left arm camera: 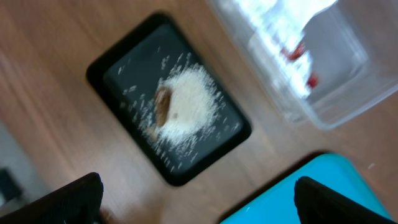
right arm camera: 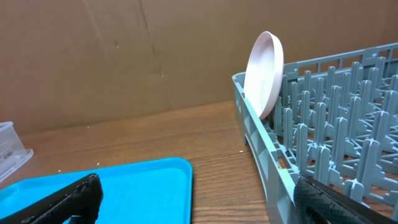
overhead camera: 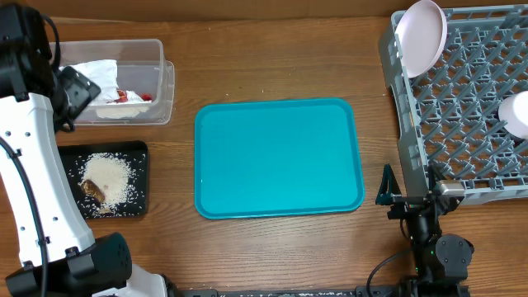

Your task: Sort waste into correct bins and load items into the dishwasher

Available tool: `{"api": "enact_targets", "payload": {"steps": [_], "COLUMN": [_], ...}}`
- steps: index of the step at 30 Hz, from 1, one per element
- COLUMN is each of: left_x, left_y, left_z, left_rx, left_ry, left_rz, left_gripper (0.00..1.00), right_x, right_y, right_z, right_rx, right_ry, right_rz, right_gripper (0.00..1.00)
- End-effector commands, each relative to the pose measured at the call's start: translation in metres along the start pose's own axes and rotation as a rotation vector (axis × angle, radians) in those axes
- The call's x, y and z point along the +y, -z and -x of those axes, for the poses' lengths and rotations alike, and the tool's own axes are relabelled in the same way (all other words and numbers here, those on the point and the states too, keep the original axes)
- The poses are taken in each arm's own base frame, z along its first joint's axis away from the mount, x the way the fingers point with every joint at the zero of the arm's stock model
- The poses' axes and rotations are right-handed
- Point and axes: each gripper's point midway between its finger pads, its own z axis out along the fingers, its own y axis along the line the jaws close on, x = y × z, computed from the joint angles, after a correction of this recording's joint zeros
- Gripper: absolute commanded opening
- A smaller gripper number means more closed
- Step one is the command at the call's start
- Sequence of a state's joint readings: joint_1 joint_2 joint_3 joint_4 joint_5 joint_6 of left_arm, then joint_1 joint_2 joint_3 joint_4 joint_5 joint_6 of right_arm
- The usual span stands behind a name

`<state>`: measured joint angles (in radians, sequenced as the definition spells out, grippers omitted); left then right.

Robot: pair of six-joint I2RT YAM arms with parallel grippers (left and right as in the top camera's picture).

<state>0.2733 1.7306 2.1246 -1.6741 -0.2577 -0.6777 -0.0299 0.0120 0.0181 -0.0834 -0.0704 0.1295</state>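
Note:
The clear tub [overhead camera: 165,82] at the back left holds a crumpled white napkin [overhead camera: 97,74] and a red wrapper [overhead camera: 132,96]. In front of it the black tray [overhead camera: 136,153] carries a pile of rice [overhead camera: 109,175] with a brown scrap [overhead camera: 92,191]. A white plate [overhead camera: 421,37] stands on edge in the grey rack [overhead camera: 462,99]; another white dish [overhead camera: 517,114] sits at its right edge. My left gripper [left arm camera: 199,202] hangs open and empty high up near the black tray [left arm camera: 99,71] and the clear tub. My right gripper [right arm camera: 199,196] is open and empty beside the rack's [right arm camera: 323,93] near corner.
A bare teal tray [overhead camera: 279,157] lies in the middle of the wooden table. The left arm's white links run along the table's left edge, partly over the tub. A brown board stands behind the table in the right wrist view.

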Motion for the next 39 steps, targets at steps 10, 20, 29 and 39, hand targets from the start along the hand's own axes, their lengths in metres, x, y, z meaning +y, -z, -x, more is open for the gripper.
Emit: {"api": "enact_targets", "payload": {"steps": [10, 20, 29, 39], "left_x": [-0.026, -0.017, -0.048, -0.056], "left_y": [0.006, -0.085, -0.115, -0.107], "left_z": [-0.071, -0.161, -0.202, -0.201], "left_rx": [-0.146, -0.149, -0.300, -0.506], "left_ry": [-0.339, -0.462, -0.542, -0.489], "left_rz": [-0.152, -0.315, -0.679, -0.862], "left_gripper": [1.00, 1.00, 1.00, 1.00], "right_x": [0.000, 0.000, 0.000, 0.000], "right_y": [0.000, 0.000, 0.000, 0.000], "right_z": [-0.002, -0.002, -0.002, -0.002], "right_rx": [-0.002, -0.002, -0.002, -0.002], "right_ry": [0.007, 0.007, 0.007, 0.007], "right_rz": [-0.002, -0.002, -0.002, -0.002], "right_gripper": [1.00, 1.00, 1.00, 1.00]}}
